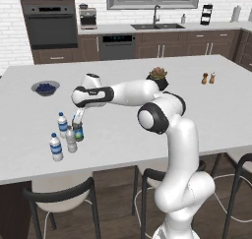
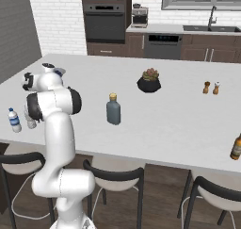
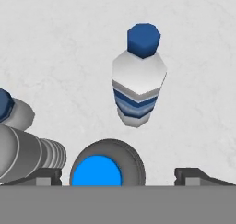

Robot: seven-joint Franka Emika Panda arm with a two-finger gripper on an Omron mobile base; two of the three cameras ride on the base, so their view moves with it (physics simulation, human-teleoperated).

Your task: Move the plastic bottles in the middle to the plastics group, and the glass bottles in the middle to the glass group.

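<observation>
**Pincer over the dark bottle at the plastics group**

The arm reaches left over the white bench (image 1: 206, 110), and the pincer (image 1: 78, 119) points down above a cluster of small bottles near the bench's left front edge. In the hand view the pincer (image 3: 113, 176) stands apart: one fingertip (image 3: 46, 176) shows at the left and the other at the right, with the dark bottle (image 3: 107, 165) seen from above between them, its top a bright blue disc. The fingertips sit clear of the bottle's sides, so nothing is clamped.

In the left base view the dark bottle (image 1: 78, 131) stands upright under the pincer. The clear bottle (image 1: 71, 140) is just beside it toward the front. One water bottle (image 1: 62, 124) stands just behind and to the left, and a second water bottle (image 1: 56, 147) nearer the edge. All four are upright and close together.

The glass bottle (image 2: 113, 109) stands alone and upright in the middle of the bench, well apart from the cluster. A brown bottle (image 2: 236, 147) stands at the far right front edge.

A potted plant (image 1: 158, 76), two shakers (image 1: 208, 78) and a bowl (image 1: 45, 88) are further back.
</observation>
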